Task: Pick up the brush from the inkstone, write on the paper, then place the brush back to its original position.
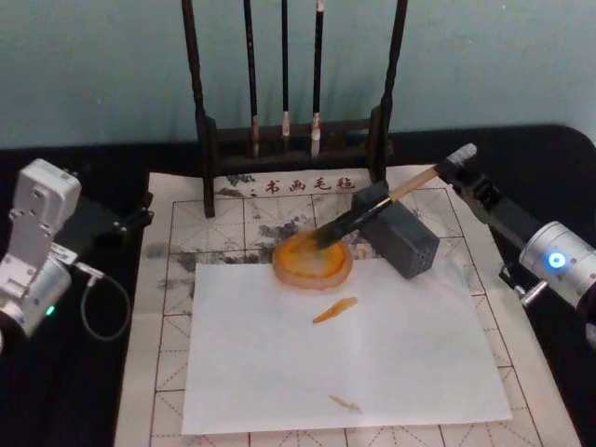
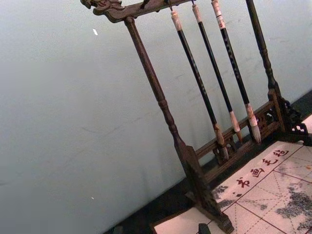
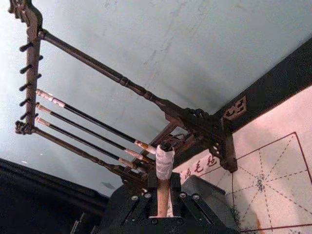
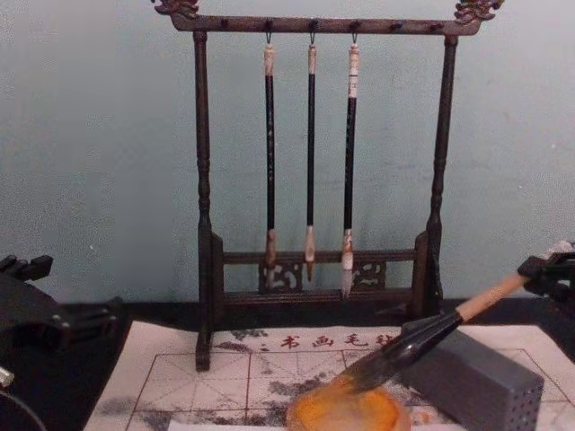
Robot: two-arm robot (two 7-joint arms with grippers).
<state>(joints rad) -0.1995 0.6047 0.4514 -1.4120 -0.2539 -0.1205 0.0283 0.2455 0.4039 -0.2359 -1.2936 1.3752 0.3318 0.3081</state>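
The brush (image 1: 372, 209) lies slanted, its dark bristles on the round orange inkstone (image 1: 331, 272) and its black section across a grey block (image 1: 408, 240). My right gripper (image 1: 453, 168) is shut on the pale handle near its whitish end cap (image 3: 165, 162), at the right beyond the block. From the chest, the brush (image 4: 422, 337) slopes down to the inkstone (image 4: 346, 415). The paper (image 1: 233, 219) with red grid lines, grey smudges and red characters lies beneath; a plain white sheet (image 1: 372, 363) on it bears orange strokes. My left gripper (image 1: 138, 216) rests at the paper's left edge.
A dark wooden rack (image 1: 207, 121) with three thin hanging brushes (image 4: 310, 162) stands at the back edge of the paper, close behind the inkstone. The table around the paper is black. A thin cable loop (image 1: 102, 307) lies by the left arm.
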